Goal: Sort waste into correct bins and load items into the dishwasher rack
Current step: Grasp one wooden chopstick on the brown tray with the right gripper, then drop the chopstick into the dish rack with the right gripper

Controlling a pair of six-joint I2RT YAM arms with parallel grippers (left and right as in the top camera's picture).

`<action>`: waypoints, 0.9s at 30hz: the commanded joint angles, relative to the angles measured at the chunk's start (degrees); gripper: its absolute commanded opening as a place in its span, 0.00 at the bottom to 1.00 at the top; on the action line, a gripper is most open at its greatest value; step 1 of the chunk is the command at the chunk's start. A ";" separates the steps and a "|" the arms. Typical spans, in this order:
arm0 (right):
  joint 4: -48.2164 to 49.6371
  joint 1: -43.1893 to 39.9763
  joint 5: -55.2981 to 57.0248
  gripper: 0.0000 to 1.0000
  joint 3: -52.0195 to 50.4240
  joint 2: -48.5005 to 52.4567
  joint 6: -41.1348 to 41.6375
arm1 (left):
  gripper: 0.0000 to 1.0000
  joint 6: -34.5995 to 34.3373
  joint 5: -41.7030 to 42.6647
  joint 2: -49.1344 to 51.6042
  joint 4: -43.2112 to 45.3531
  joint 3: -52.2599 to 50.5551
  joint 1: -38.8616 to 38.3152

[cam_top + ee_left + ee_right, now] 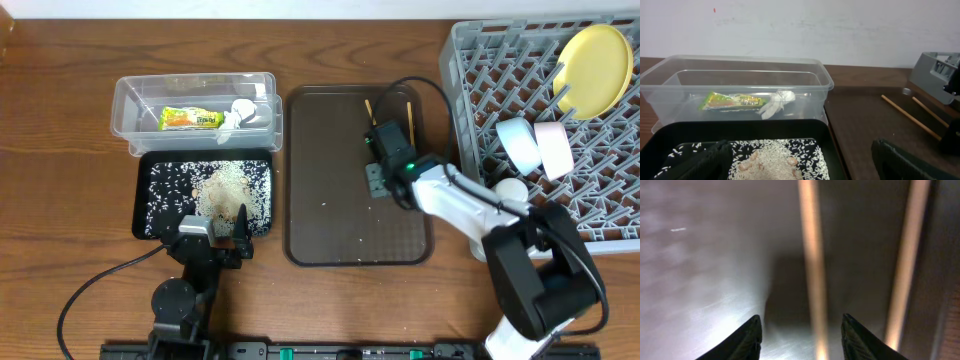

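Right gripper (801, 330) fingers apart, straddling one chopstick (810, 255) lying flat on brown tray (700, 260). Risk: thin stick rolls, slips pinch, knocks second chopstick (907, 265) alongside. Left gripper (800, 160) fingers apart, empty.

You get an even, sharp overhead view. Your right wrist view is close and blurred: the chopsticks (812, 270) look soft, pale glare washes the brown tray (690, 255), and a dark shadow lies beside one stick.
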 commanded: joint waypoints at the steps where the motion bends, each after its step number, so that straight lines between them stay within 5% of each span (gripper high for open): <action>1: 0.42 -3.26 -2.84 0.45 0.13 0.44 0.52 | 0.91 0.96 0.48 -0.35 -2.03 -0.87 0.35; 6: -1.49 -4.96 -7.80 0.20 0.13 0.46 -2.38 | 0.91 0.96 0.48 -0.35 -2.03 -0.87 0.35; 13: -5.55 -3.21 -8.83 0.01 0.13 0.46 -1.11 | 0.91 0.98 0.48 -0.35 -2.03 -0.87 0.35; 27: -19.58 -5.90 -10.05 0.01 11.47 -12.26 -0.26 | 0.91 0.96 0.48 -0.35 -2.03 -0.87 0.35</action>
